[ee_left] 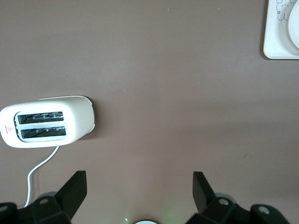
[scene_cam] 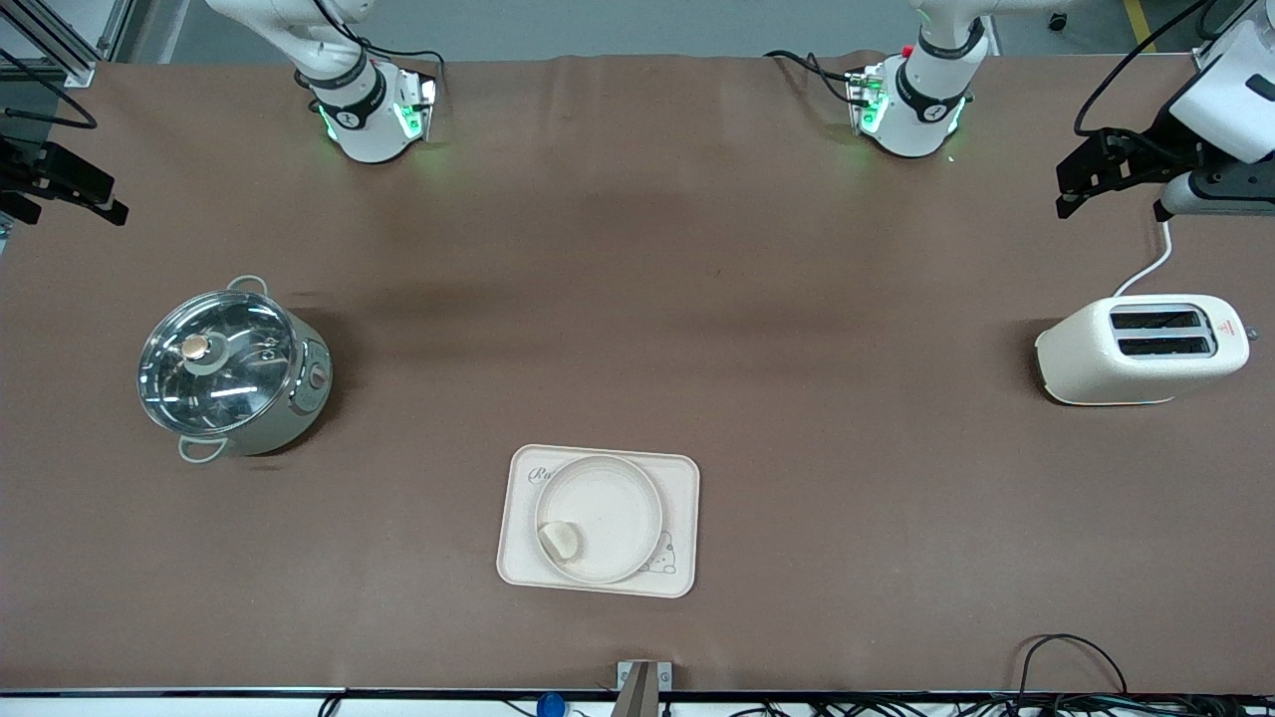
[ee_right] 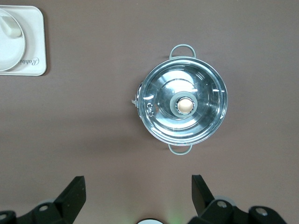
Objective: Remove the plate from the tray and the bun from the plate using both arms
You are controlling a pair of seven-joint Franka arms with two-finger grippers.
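The round cream plate (scene_cam: pixel 620 506) lies on a rectangular cream tray (scene_cam: pixel 683 480) near the front camera, midway along the table. The small pale bun (scene_cam: pixel 560 541) sits on the plate, at its edge toward the right arm's end. My left gripper (scene_cam: pixel 1081 187) is open and empty, up in the air at the left arm's end over the table beside the toaster; its wrist view (ee_left: pixel 140 186) shows bare table between the fingers and a tray corner (ee_left: pixel 275 39). My right gripper (scene_cam: pixel 65 184) is open and empty, raised at the right arm's end; its wrist view (ee_right: pixel 138 186) shows the tray (ee_right: pixel 36 44) with the bun (ee_right: pixel 10 28).
A cream toaster (scene_cam: pixel 1141 349) with a white cord stands at the left arm's end, also in the left wrist view (ee_left: pixel 44 122). A steel pot with a glass lid (scene_cam: pixel 231 368) stands at the right arm's end, also in the right wrist view (ee_right: pixel 182 105).
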